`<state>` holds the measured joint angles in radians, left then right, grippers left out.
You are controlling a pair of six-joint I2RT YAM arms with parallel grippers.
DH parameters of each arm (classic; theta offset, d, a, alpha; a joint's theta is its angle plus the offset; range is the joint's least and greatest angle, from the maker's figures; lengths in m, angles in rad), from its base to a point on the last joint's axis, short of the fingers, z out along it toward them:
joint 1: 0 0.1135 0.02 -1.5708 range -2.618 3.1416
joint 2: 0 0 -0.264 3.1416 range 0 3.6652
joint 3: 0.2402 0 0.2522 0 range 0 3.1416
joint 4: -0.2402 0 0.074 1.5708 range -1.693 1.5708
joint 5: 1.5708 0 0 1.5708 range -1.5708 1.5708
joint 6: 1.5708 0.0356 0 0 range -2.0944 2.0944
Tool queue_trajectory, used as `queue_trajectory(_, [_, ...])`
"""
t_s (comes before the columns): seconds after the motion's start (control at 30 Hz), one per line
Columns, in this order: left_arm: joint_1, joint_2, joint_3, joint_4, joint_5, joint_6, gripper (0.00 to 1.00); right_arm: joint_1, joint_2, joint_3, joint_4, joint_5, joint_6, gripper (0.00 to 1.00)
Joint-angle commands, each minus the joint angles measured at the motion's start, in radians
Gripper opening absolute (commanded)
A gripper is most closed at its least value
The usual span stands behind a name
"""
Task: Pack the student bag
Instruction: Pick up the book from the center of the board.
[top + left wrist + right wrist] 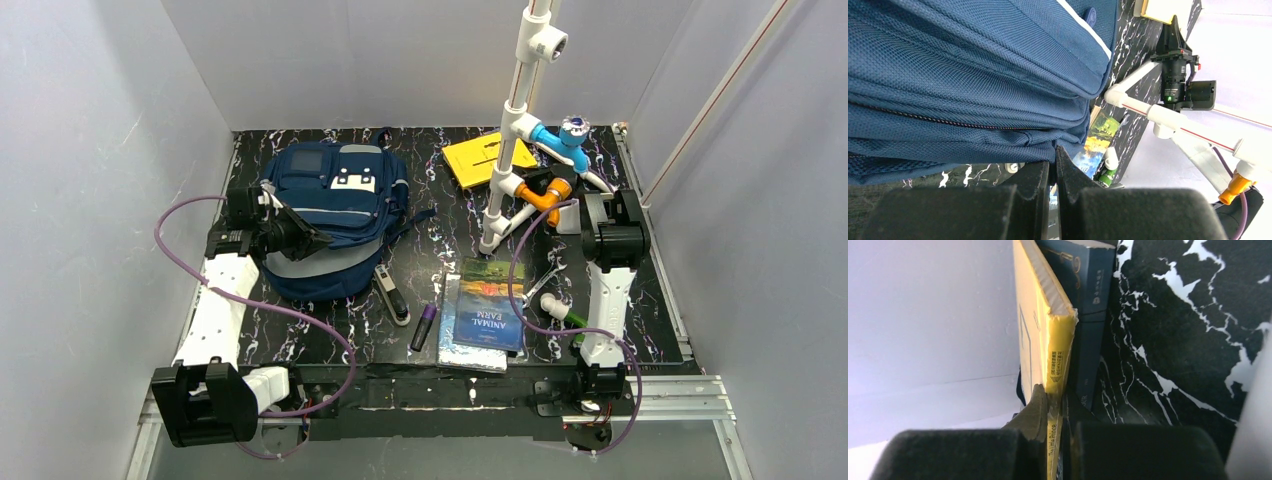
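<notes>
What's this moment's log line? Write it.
left hand: shut on student bag | right hand: shut on yellow book

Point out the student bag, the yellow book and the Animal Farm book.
student bag [350,215], top view, navy front fabric
yellow book [1060,340], right wrist view, spine
Animal Farm book [490,305], top view, cover

Matt woven cloth student bag [973,60]
</notes>
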<state>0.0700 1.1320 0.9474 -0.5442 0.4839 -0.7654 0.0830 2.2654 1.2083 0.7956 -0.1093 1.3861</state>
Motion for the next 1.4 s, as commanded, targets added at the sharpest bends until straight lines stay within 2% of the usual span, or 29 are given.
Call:
queue_trajectory(0.0, [-0.002, -0.010, 0.068, -0.049, 0.029, 0.031, 0.00, -0.031, -0.060, -0.085, 0.165, -0.085, -0.018, 0.01])
queue_trajectory(0.13, [-0.002, 0.011, 0.088, -0.057, 0.025, 0.039, 0.00, -0.068, -0.170, -0.139, 0.195, -0.113, -0.012, 0.01])
queue_trajectory(0.3, [-0.002, 0.014, 0.091, -0.057, 0.016, 0.039, 0.00, -0.106, -0.301, -0.169, 0.104, -0.168, -0.126, 0.01])
queue_trajectory(0.4, [-0.002, 0.013, 0.084, -0.057, 0.016, 0.043, 0.00, -0.112, -0.328, -0.154, 0.053, -0.214, -0.199, 0.01])
queue_trajectory(0.57, [-0.002, 0.004, 0.081, -0.056, 0.020, 0.045, 0.00, -0.124, -0.383, -0.205, 0.065, -0.251, -0.198, 0.01])
queue_trajectory(0.73, [-0.002, 0.005, 0.082, -0.053, 0.027, 0.054, 0.00, -0.153, -0.481, -0.220, -0.049, -0.234, -0.252, 0.01])
queue_trajectory(0.9, [-0.002, 0.022, 0.083, -0.043, 0.050, 0.068, 0.00, -0.167, -0.630, -0.153, -0.363, -0.158, -0.436, 0.01])
queue_trajectory(1.2, [-0.002, 0.049, 0.047, 0.035, 0.109, 0.053, 0.00, -0.171, -0.855, -0.038, -0.983, 0.197, -0.719, 0.01])
queue_trajectory(1.3, [-0.003, 0.060, 0.032, 0.054, 0.131, 0.038, 0.00, -0.172, -0.933, -0.011, -1.126, 0.326, -0.771, 0.01])
queue_trajectory(1.37, [-0.004, 0.062, 0.019, 0.070, 0.142, 0.028, 0.00, -0.170, -0.991, -0.004, -1.200, 0.356, -0.803, 0.01])
